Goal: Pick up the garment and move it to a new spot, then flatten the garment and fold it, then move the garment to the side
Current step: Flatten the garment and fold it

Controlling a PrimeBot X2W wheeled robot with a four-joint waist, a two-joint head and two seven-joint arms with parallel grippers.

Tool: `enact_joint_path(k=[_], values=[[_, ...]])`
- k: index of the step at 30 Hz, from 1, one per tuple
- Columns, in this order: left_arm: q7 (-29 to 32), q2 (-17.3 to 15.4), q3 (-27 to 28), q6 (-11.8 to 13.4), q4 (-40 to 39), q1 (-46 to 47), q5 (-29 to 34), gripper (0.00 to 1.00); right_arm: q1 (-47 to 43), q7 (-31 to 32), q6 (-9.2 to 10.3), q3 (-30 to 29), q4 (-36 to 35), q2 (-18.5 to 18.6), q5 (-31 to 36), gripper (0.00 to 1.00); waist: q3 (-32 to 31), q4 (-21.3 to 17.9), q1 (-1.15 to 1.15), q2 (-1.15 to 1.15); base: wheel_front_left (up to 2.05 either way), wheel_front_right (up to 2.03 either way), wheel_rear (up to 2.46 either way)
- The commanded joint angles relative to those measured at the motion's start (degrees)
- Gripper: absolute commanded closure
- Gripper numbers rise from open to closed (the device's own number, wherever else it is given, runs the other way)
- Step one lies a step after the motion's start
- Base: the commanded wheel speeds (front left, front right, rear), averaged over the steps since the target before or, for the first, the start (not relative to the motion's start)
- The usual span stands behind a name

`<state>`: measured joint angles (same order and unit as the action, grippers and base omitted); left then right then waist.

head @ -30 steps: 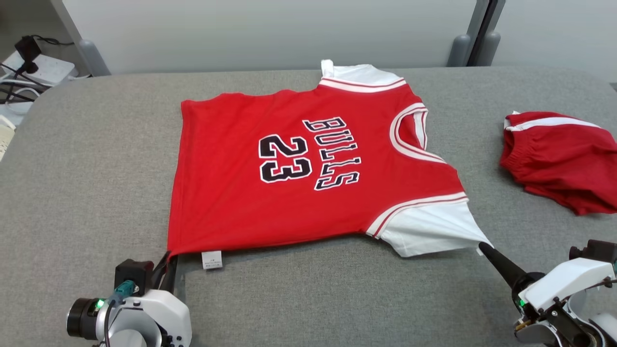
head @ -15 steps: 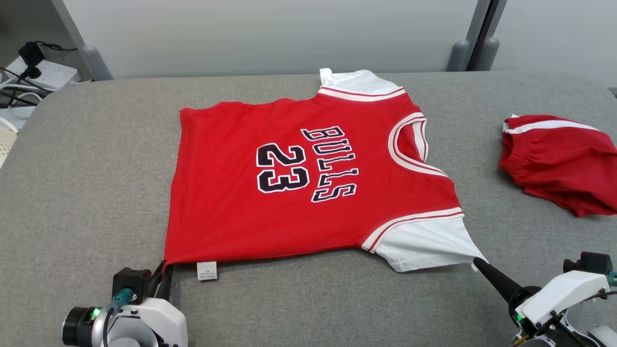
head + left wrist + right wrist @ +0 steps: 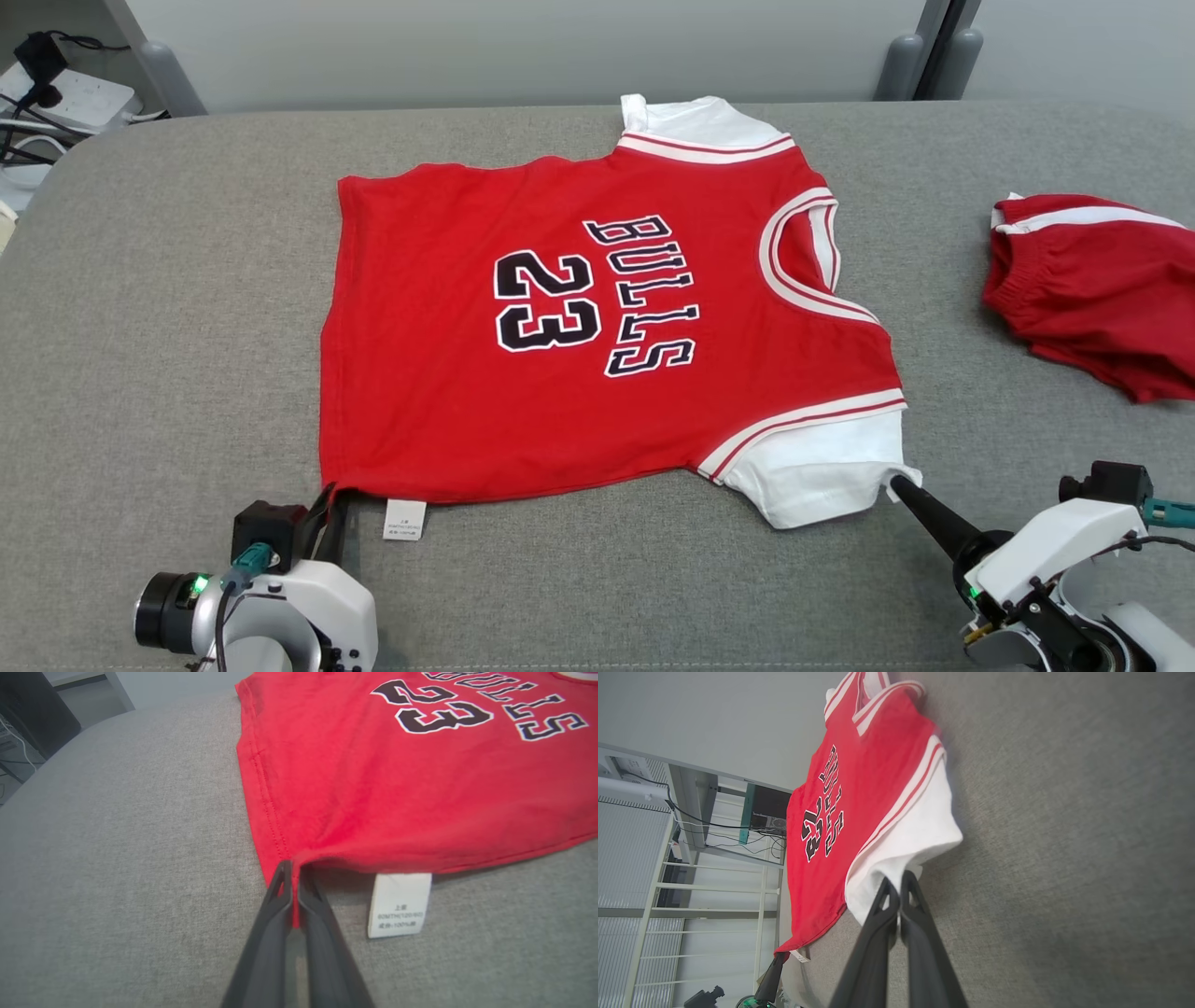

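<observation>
Just changed: a second ago the white sleeve (image 3: 822,467) of the shirt (image 3: 579,327) was drawn out to a sharp point. Now it sags in a soft fold, and the right tool (image 3: 896,483) sits closer to the shirt body. The head camera shifted too, so the wider slide of the scene is not the things moving.
Left tool (image 3: 329,493): pinched tight on the red hem corner (image 3: 280,858), just beside the care tag (image 3: 404,519).
Right tool: pinched tight on the sleeve's outer tip.
Shirt: flat, print up, mid-way across the grey counter (image 3: 168,327), well apart from the red shorts (image 3: 1092,289) on the right.
Meaning: the stretching pull looks finished and the tension is coming off. The shirt seems spread well enough, so folding is probably next.
Watch: the slack sleeve could crease under a fold.
</observation>
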<state>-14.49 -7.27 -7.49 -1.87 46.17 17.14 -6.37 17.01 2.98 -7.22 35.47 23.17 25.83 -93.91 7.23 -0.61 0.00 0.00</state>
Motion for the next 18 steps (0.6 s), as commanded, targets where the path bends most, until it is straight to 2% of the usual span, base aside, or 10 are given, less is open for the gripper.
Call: enact_joint_path(k=[1, 2, 5, 6, 7, 8, 9, 10, 15, 18], values=[[-0.51, -1.04, 1.92, 0.34, -1.48, 2.51, 0.49, 0.78, 0.94, -0.47, -0.26, 0.40, -0.66, 0.79, 0.72, 1.00, 0.28, 0.13, 0.00, 0.00, 0.00, 0.00, 0.00], [-0.51, -0.89, 1.89, 0.26, -1.48, 2.51, 0.60, 0.75, 1.16, -0.42, -0.26, 0.51, -0.35, 0.71, 0.97, 1.00, 0.44, 0.18, 0.00, 0.00, 0.00, 0.00, 0.00], [-0.51, -0.58, 1.96, 0.11, -1.32, 2.50, 0.80, 0.74, 1.57, 0.01, -0.26, 0.78, 0.28, 0.48, 1.33, 1.00, 0.63, 0.31, 0.00, 0.00, 0.00, 0.00, 0.00], [-0.51, -0.53, 2.01, 0.07, -1.16, 2.46, 0.86, 0.67, 1.62, 0.28, -0.26, 0.90, 0.41, 0.45, 1.36, 1.00, 0.61, 0.34, 0.00, 0.00, 0.00, 0.00, 0.00], [-0.51, -0.46, 2.12, 0.06, -0.98, 2.42, 0.84, 0.56, 1.62, 0.45, -0.26, 0.94, 0.54, 0.46, 1.37, 0.89, 0.55, 0.36, 0.00, 0.00, 0.00, 0.00, 0.00], [-0.51, -0.43, 2.20, 0.04, -0.89, 2.37, 0.89, 0.25, 1.62, 0.58, -0.26, 1.01, 0.69, 0.61, 1.54, 0.57, 0.44, 0.39, 0.00, 0.00, 0.00, 0.00, 0.00], [-0.51, -0.39, 2.32, 0.08, -0.84, 2.30, 0.91, 0.00, 1.64, 0.51, -0.26, 1.04, 0.72, 0.84, 1.85, 0.07, 0.31, 0.40, 0.00, 0.00, 0.00, 0.00, 0.00], [-0.51, -0.35, 2.44, 0.10, -0.82, 2.19, 0.92, 0.00, 1.58, 0.27, -0.26, 0.88, 0.77, 1.00, 1.96, 0.00, 0.13, 0.41, 0.00, 0.00, 0.00, 0.00, 0.00], [-0.51, -0.28, 3.53, 1.31, -1.58, 1.19, 1.11, 0.00, 0.78, -1.04, -0.26, 0.26, 0.97, 2.60, 2.99, 0.00, -1.23, 0.50, 0.00, 0.00, 0.00, 0.00, 0.00], [-0.51, -0.34, 4.28, 2.10, -2.96, 0.44, 1.28, 0.00, 0.65, -3.93, -0.26, -0.62, 1.79, 3.78, 4.73, 0.00, -2.15, 0.50, 0.00, 0.00, 0.00, 0.00, 0.00]])
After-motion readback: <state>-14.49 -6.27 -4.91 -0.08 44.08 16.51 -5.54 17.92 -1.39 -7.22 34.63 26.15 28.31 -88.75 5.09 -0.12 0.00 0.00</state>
